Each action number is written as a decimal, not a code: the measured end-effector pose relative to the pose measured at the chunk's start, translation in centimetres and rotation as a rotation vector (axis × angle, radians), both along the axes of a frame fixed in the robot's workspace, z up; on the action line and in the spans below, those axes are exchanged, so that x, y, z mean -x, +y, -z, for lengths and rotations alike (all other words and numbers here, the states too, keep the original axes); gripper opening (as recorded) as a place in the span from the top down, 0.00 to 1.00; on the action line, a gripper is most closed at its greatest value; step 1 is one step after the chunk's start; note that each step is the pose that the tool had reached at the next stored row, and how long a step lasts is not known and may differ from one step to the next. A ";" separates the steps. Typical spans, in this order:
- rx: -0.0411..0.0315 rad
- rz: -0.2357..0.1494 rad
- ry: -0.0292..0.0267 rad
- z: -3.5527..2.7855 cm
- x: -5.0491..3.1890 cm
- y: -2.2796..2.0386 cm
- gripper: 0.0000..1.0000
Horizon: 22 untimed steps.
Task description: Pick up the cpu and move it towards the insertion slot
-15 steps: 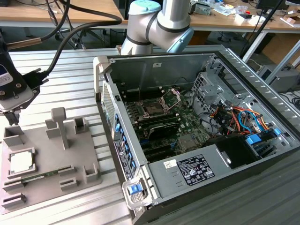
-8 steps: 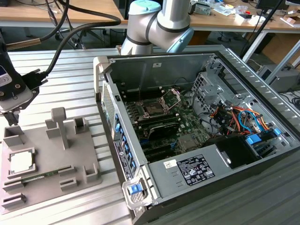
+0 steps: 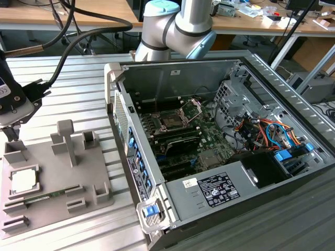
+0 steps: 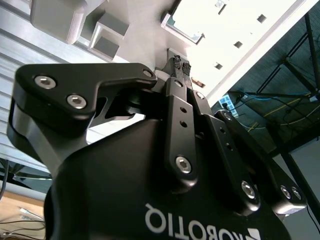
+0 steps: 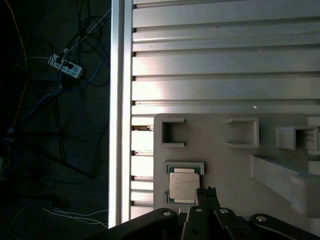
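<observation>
Silvery, green-rimmed square chip [image 5: 182, 185] lies in a grey tray [image 5: 225, 167]; the gripper [image 5: 207, 191], fingers pressed together, hovers close by.

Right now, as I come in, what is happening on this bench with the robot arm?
The arm's gripper hangs over the grey tray, close beside the cpu, with its fingers shut and holding nothing. The cpu lies flat in its square recess of the tray, not yet lifted. The insertion slot sits apart, inside the open computer case.
</observation>
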State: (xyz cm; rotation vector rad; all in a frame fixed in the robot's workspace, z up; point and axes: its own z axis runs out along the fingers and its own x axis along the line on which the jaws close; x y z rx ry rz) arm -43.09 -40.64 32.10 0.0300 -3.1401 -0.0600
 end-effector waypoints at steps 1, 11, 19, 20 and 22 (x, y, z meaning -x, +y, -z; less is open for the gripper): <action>0.0001 0.000 0.0001 0.02 0.02 0.00 0.89; 0.0000 0.000 0.0000 0.23 0.11 0.00 0.89; 0.0000 0.000 0.0000 0.29 0.31 -0.01 0.89; 0.0000 0.000 0.0001 0.29 0.32 -0.01 0.89; 0.0001 0.000 0.0001 0.30 0.37 -0.01 0.89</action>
